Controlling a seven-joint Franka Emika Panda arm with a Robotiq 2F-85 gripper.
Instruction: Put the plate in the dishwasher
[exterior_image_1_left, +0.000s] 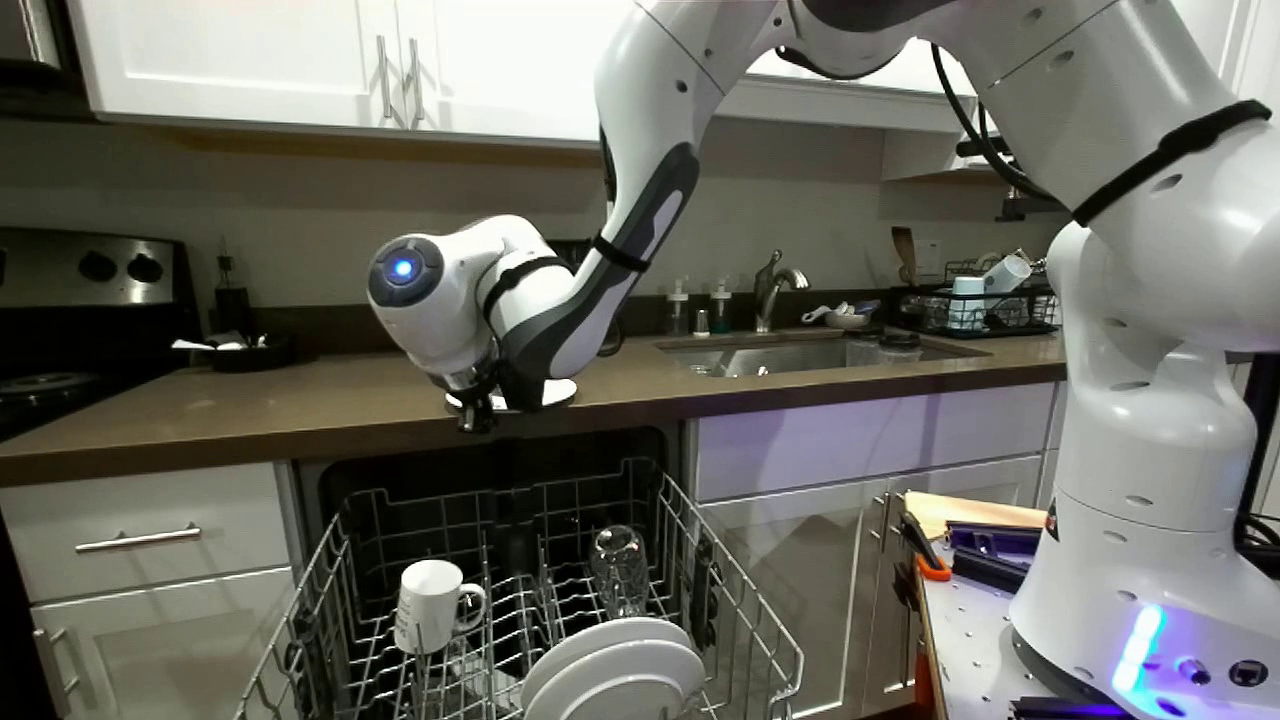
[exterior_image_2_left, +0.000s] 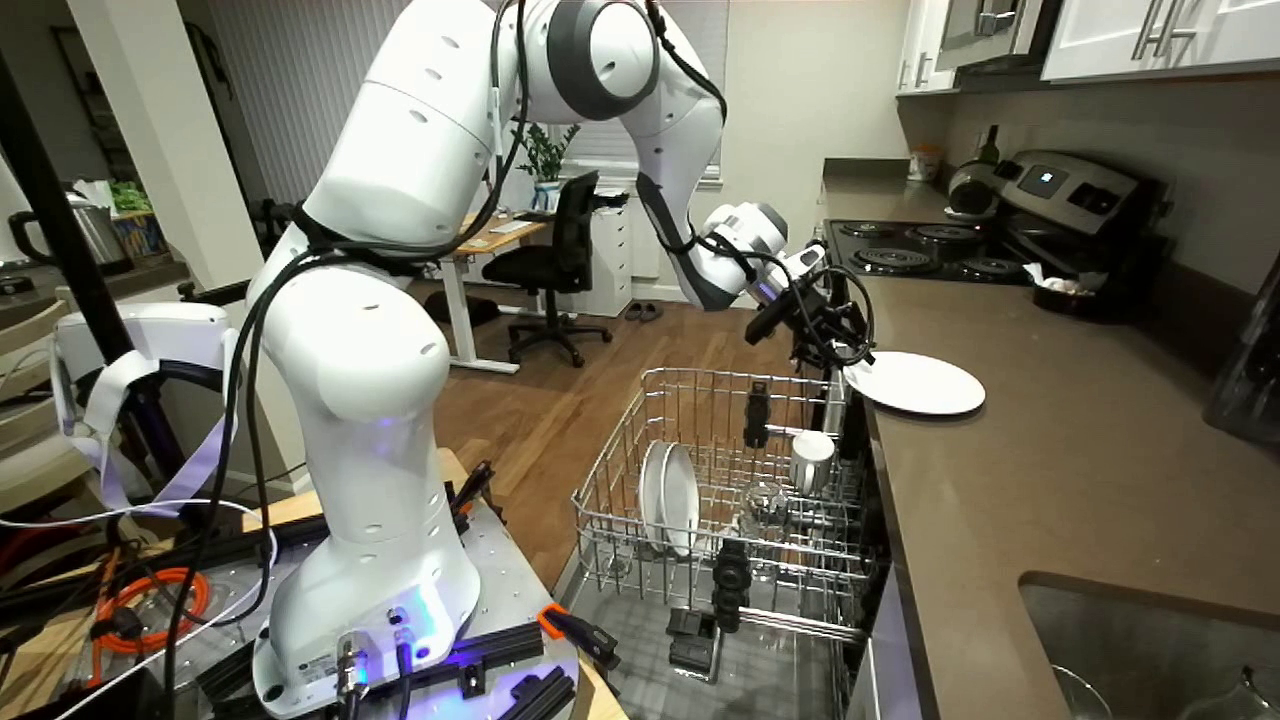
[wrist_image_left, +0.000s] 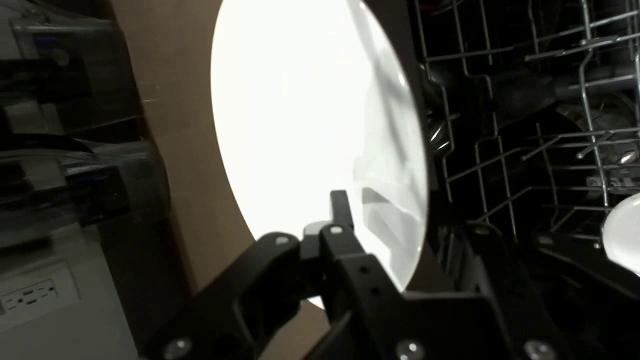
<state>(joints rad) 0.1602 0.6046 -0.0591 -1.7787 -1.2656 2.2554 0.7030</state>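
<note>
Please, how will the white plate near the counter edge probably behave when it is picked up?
The plate may be slippery, since its surface looks glossy. Wide and shallow, it could dip if held by one edge. Its even, unbent outline suggests stiffness.

The premises are a kitchen, as evidenced by a counter (exterior_image_2_left: 1040, 470) with a sink (exterior_image_1_left: 790, 357) inset behind its front edge, an open dishwasher (exterior_image_1_left: 515, 545) beneath that edge, a stove (exterior_image_2_left: 940, 248) adjoining one end edge, and white cabinets (exterior_image_1_left: 250, 60) above the back edge.

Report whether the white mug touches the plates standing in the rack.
Apart. Both exterior views show a clear gap between the white mug and the racked plates; their outlines meet nowhere.
</note>
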